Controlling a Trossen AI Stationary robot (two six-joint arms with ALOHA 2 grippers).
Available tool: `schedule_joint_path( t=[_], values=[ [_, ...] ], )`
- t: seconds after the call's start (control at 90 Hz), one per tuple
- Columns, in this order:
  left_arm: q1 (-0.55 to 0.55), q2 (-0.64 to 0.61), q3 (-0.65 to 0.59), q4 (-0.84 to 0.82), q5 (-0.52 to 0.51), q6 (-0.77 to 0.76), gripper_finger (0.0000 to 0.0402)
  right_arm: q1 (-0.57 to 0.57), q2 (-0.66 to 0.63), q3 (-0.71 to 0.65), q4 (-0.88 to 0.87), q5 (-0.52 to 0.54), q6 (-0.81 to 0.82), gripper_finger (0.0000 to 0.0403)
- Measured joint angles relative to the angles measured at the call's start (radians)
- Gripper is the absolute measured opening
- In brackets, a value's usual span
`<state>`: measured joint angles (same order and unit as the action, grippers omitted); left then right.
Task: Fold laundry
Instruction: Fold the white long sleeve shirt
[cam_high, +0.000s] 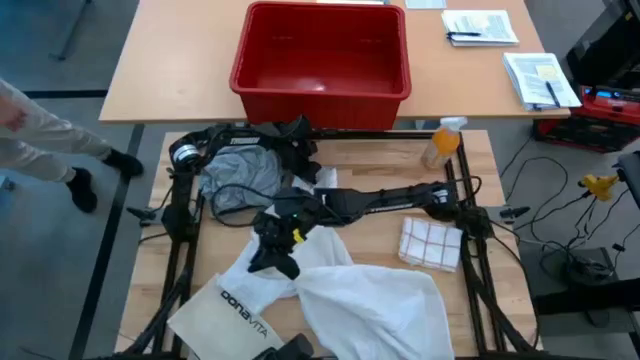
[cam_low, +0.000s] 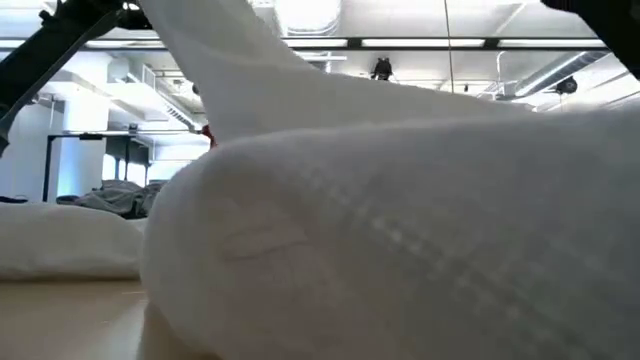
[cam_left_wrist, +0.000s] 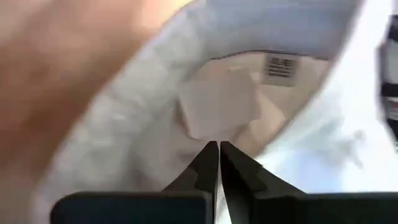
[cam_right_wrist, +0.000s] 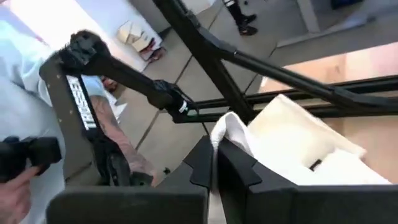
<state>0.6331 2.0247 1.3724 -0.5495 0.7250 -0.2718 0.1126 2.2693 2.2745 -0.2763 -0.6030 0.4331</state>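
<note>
Behind the table: red bin (cam_high: 320, 60) bare inside | right tool (cam_right_wrist: 214, 152) grips white shirt (cam_high: 370, 300) | left tool (cam_left_wrist: 219, 155) closed

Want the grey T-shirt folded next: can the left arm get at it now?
Probably not yet: the grey T-shirt lies by its base, but the left claw looks shut on the white shirt and must let go.

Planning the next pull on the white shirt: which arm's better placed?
Probably right: the right fingers pinch the white shirt. The left fingers are shut over the collar, grip unclear.
</note>
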Motion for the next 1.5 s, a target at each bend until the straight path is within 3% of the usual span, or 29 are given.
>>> schedule_joint_path(
  t=[0.3,0.489,0.7,0.833,1.067,1.289,1.389,1.5],
  values=[
    [0.009,-0.077,0.0,-0.024,0.001,-0.002,0.0,0.011,0.118,0.043,-0.003,-0.08,-0.025,0.0],
    [0.036,-0.137,0.0,-0.224,-0.015,0.122,0.0,0.031,0.131,0.042,-0.001,-0.098,-0.082,0.0],
    [0.111,-0.237,0.0,-0.432,-0.101,0.219,0.0,0.051,0.135,0.038,-0.005,-0.12,-0.225,0.0],
    [0.128,-0.356,-0.014,-0.495,-0.209,0.236,0.0,0.066,0.135,0.009,-0.007,-0.038,-0.305,0.0],
    [0.131,-0.617,-0.087,-0.596,-0.309,0.178,0.0,0.057,0.14,-0.091,-0.024,0.064,-0.362,0.0],
    [0.119,-0.928,-0.236,-0.57,-0.324,0.028,0.0,0.062,0.189,-0.119,0.011,0.126,-0.421,0.0002],
    [0.09,-1.05,-0.311,-0.522,-0.323,-0.05,0.0,0.059,0.218,-0.124,0.022,0.137,-0.38,0.0023],
    [0.023,-1.164,-0.393,-0.406,-0.324,-0.136,0.0,0.054,0.216,-0.102,0.039,0.137,-0.368,0.0074]
  ],
)
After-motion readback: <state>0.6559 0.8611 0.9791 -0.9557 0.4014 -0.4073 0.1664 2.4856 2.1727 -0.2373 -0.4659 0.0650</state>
